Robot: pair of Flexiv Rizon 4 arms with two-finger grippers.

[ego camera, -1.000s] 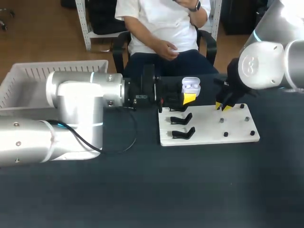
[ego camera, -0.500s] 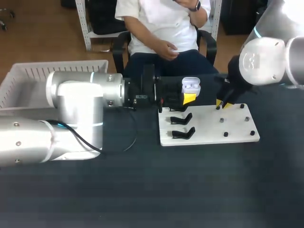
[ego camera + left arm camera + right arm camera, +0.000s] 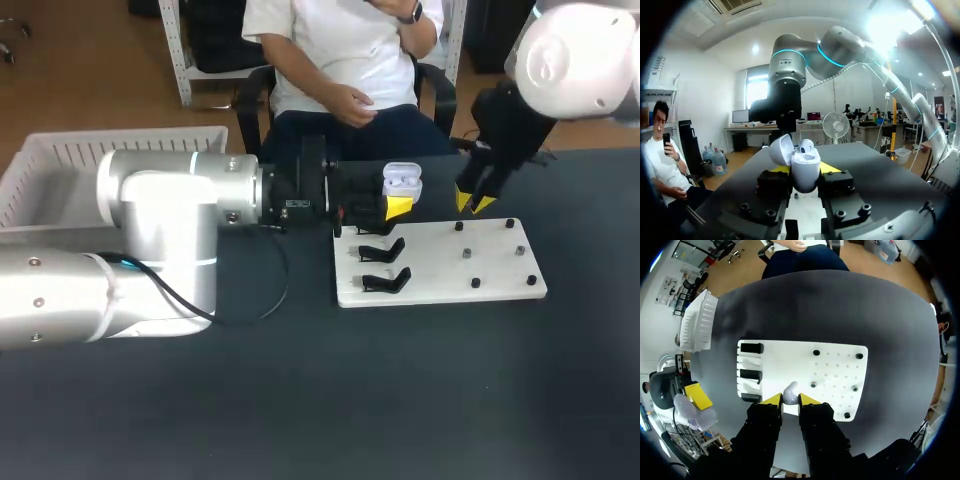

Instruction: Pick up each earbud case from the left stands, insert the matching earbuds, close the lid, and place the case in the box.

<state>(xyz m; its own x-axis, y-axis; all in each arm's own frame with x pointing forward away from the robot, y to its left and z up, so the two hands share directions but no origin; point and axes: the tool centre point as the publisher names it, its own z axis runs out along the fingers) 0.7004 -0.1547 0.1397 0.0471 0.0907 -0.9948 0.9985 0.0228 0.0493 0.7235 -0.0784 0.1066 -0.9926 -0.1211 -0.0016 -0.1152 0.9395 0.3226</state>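
**A:** Anything new on the left?

**B:** No. The left gripper (image 3: 398,204) stays clamped on the open white plastic earbud case (image 3: 402,182), at the frame's centre, just above the far edge of the flat white peg board (image 3: 440,288). One bud shows inside.

**A:** And the right?

**B:** The right gripper (image 3: 474,203) has risen off the board toward the upper right, its yellow tips pinching a small white earbud (image 3: 789,391).

**A:** Meaning?

**B:** The pick looks done. Next it carries the bud left to the case. The lid is still open, and the white slatted basket (image 3: 60,158) waits at the upper left.
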